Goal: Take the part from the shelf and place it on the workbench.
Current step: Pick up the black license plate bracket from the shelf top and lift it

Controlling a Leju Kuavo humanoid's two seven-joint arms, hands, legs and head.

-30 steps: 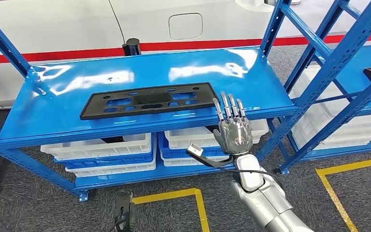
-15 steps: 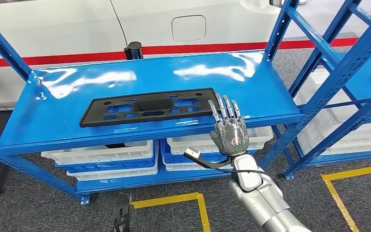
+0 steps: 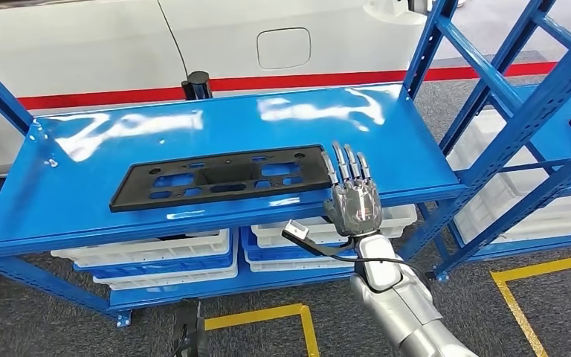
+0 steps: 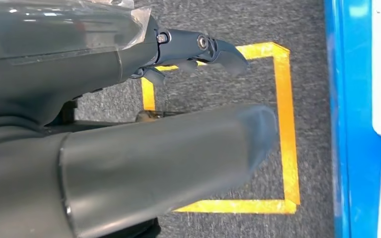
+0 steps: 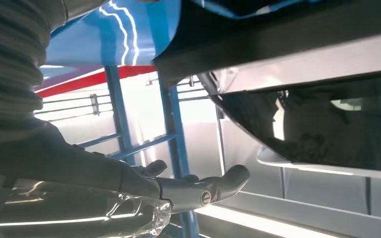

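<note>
Head view takes in the glossy blue steel shelf [image 3: 386, 126], with white plastic bins [image 3: 156, 249] on the tier beneath and grey carpet marked with yellow tape. Flat on the shelf's near half lies the part [image 3: 219, 176], a long matte black plate pierced with cut-outs. Just right of it, the right hand [image 3: 353, 201] is raised at the near edge, fingers straight, apart, holding nothing. Left wrist view adds the left hand [image 4: 129, 129] hanging over a yellow floor square [image 4: 283, 129]; its grip is open and empty.
</note>
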